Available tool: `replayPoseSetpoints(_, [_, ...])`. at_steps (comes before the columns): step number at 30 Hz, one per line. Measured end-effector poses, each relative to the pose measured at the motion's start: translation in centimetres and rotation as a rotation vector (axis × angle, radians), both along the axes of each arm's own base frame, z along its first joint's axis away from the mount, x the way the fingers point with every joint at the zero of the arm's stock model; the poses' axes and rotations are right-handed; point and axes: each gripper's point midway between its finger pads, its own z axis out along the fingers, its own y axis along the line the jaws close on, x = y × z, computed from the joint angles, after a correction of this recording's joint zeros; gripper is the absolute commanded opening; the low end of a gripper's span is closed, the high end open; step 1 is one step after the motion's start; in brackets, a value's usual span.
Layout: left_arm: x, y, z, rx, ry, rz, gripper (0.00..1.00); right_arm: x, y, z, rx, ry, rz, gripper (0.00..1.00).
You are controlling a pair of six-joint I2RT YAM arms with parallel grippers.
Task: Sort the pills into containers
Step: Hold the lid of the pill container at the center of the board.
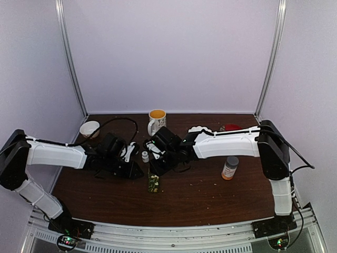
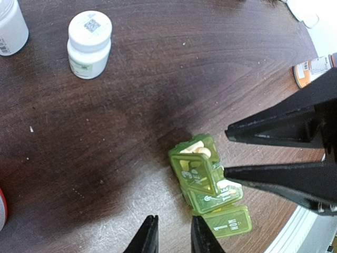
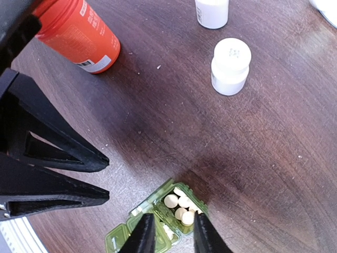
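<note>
Resting flat on the dark wooden table [image 1: 200,203], near its middle and just ahead of both arms' tips: a green pill box [image 1: 154,183]. Showing several little lids flipped up, one printed MON [image 2: 229,221], and an end compartment filled with pale round pills [image 3: 181,208].

Holding nothing in the left pincer [image 2: 174,219]; fingers parted by a narrow gap, only bare table between them. Finding the box ahead and to the right of those fingertips, near but apart, not between them.

Facing it from the opposite side: the right pincer [image 3: 172,217], likewise parted a little, with no grip visible. Framing part of the box in the gap between its fingers in the right wrist view, the pill-filled compartment just beyond one fingertip. Seen from the left wrist: one right finger's tip right at a raised lid; cannot tell whether touching.

Standing upright well beyond the box: a small white bottle [image 2: 89,45]. Sitting farther off, beside the left pincer's fingers: an orange bottle [image 3: 79,31].
</note>
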Motion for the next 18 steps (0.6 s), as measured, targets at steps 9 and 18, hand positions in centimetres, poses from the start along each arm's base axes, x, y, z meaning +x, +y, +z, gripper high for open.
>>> replayPoseSetpoints(9, [0.2,-0.6,-0.1,-0.014,-0.01,-0.022,0.2,-2.1,-2.4,0.6,0.079,0.038,-0.032,0.38])
replayPoseSetpoints(18, [0.4,-1.0,0.4,-0.028,-0.03,-0.045,0.2,-4.4,-2.4,3.0,0.261,0.024,0.044,0.15])
